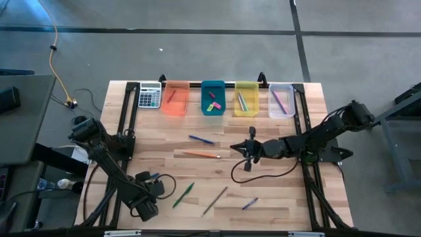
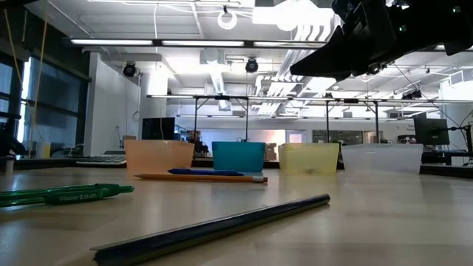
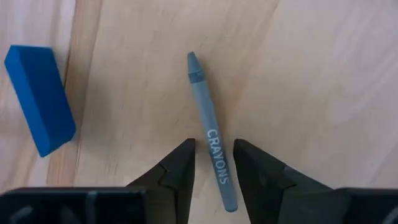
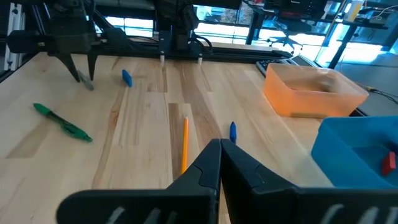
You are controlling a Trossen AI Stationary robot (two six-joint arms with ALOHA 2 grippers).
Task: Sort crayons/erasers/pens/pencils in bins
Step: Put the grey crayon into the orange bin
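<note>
Two tools share the pale wooden counter (image 1: 276,191). The left tool (image 3: 214,165) stands over a grey-blue wax crayon (image 3: 211,134) lettered "CRAYONS", its dark fingers (image 3: 177,171) parted on either side of the stick and not yet pressing it. We judge the step in hand to be the pickup of this crayon, which lies flat near the counter's front left, just beside a blue block eraser (image 3: 38,99).

To do it well, we would keep the fingers straddling the crayon squarely across its length, lower until the tips almost touch the wood, then close near the stick's middle so it does not pivot. The eraser lies clear of both fingers, so we judge it in little danger of being dragged along.

The right tool (image 4: 219,155) waits above mid-counter, fingers pressed together and carrying nothing. Four translucent plastic bins line the far edge: orange (image 1: 175,100), teal (image 1: 212,99), yellow (image 1: 247,99) and clear (image 1: 281,101). Which bin takes crayons we cannot tell. A green pen (image 1: 183,195) and a dark pencil (image 1: 215,201) lie unsorted.
</note>
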